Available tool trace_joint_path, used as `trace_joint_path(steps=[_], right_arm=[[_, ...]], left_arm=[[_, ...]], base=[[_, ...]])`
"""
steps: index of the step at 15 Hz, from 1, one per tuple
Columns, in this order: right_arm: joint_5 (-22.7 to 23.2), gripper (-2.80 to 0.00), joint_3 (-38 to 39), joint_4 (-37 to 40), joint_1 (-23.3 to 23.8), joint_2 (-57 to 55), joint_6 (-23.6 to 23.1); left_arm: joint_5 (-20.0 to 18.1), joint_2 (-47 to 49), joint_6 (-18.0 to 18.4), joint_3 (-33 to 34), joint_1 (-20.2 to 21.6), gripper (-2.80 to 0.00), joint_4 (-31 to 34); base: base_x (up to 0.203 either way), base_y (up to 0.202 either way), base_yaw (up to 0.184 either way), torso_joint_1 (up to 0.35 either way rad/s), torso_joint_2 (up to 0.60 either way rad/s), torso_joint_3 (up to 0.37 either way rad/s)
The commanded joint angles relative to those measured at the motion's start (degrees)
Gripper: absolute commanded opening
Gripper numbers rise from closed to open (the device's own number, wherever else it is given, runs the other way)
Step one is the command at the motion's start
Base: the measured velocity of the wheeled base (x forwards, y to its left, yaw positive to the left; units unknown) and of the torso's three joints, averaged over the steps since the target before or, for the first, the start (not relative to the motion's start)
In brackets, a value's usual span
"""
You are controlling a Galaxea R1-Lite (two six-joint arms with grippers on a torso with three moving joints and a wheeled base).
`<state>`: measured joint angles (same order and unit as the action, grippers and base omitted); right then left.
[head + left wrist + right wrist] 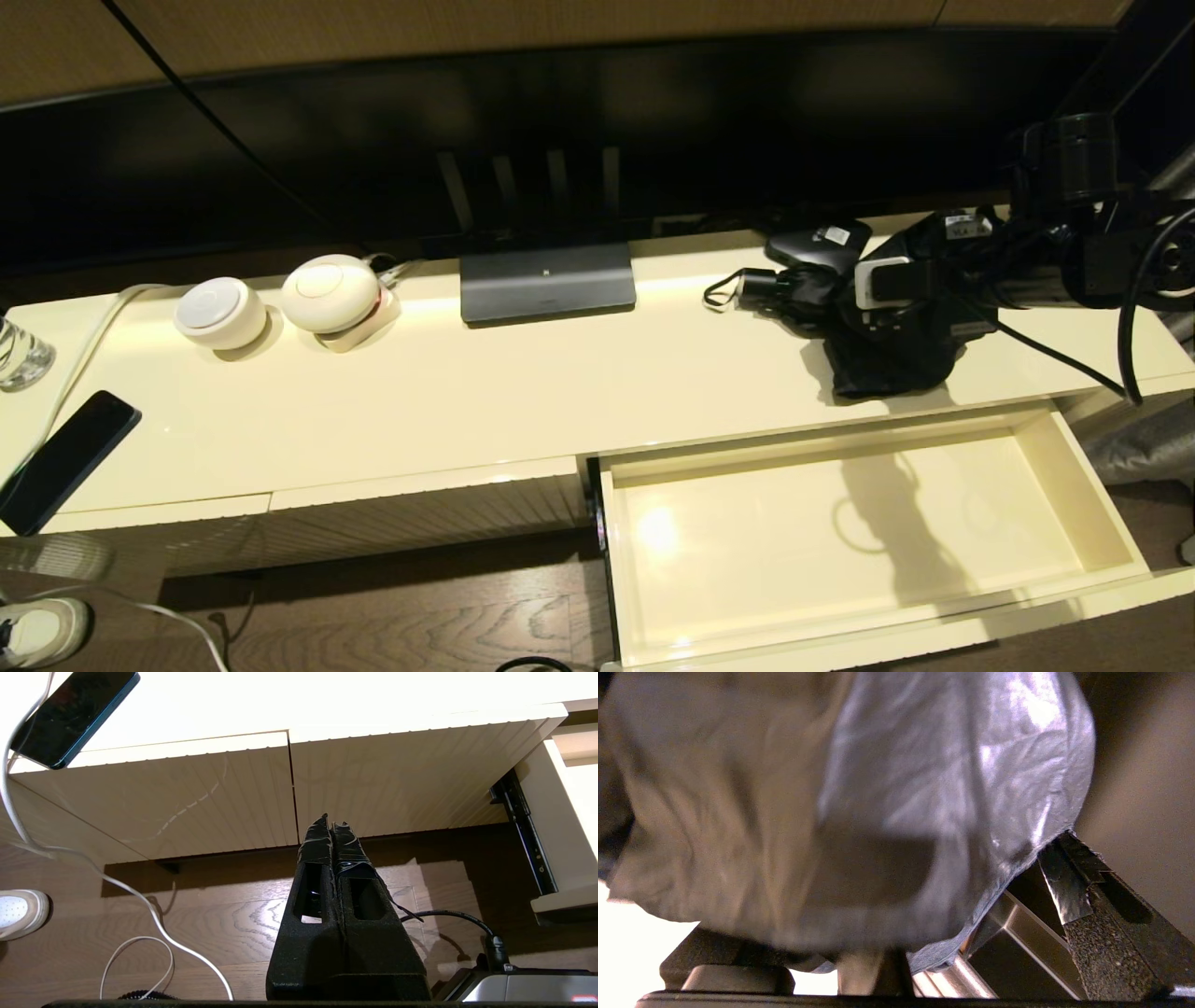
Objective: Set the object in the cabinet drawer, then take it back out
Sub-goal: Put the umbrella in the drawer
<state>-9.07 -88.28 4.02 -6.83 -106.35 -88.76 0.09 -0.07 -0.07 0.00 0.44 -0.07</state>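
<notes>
The black folding umbrella (887, 364) is at the right end of the cream cabinet top, its handle and wrist loop (724, 291) pointing left and loose fabric drooping toward the front edge. My right gripper (896, 299) is shut on the umbrella's middle. In the right wrist view, rumpled fabric (878, 788) fills the space beside one taped finger (1083, 891). Just below, the wide cream drawer (1102, 504) stands pulled out and holds only my arm's shadow. My left gripper (331, 823) is shut on nothing, parked low in front of the closed ribbed fronts (187, 798).
A small black box with a white label (822, 243) lies behind the umbrella. A dark router (548, 280), two white round devices (221, 315) (329, 292), a phone (65, 457), a glass (19, 355) and a white cable (154, 914) lie further left.
</notes>
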Motion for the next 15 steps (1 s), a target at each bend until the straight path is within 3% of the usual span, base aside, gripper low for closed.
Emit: trace_joint_path(steps=[1,6,7,15], right_arm=[[-0.30,0.00,-1.12,-3.30,0.06,-1.91,-0.38],[-1.21,0.00,-1.04,-3.76,0.06,-2.31,-0.01],[-1.15,-2.80,-0.95,-3.76,0.06,-2.22,-0.01],[-2.80,-2.80,-1.19,-3.32,-0.47,-1.23,1.14]], left_arm=[[0.00,0.07,-0.01,0.18,0.00,-2.80,0.07],[0.00,0.07,-0.01,0.18,0.00,-2.80,-0.01],[0.00,0.07,-0.01,0.18,0.00,-2.80,-0.01],[0.00,0.07,-0.01,0.18,0.00,-2.80,-0.01]], base=[[0.000,0.000,0.000,0.000,0.00,0.000],[0.000,0.000,0.000,0.000,0.00,0.000],[0.000,0.000,0.000,0.000,0.00,0.000],[0.000,0.000,0.000,0.000,0.00,0.000]])
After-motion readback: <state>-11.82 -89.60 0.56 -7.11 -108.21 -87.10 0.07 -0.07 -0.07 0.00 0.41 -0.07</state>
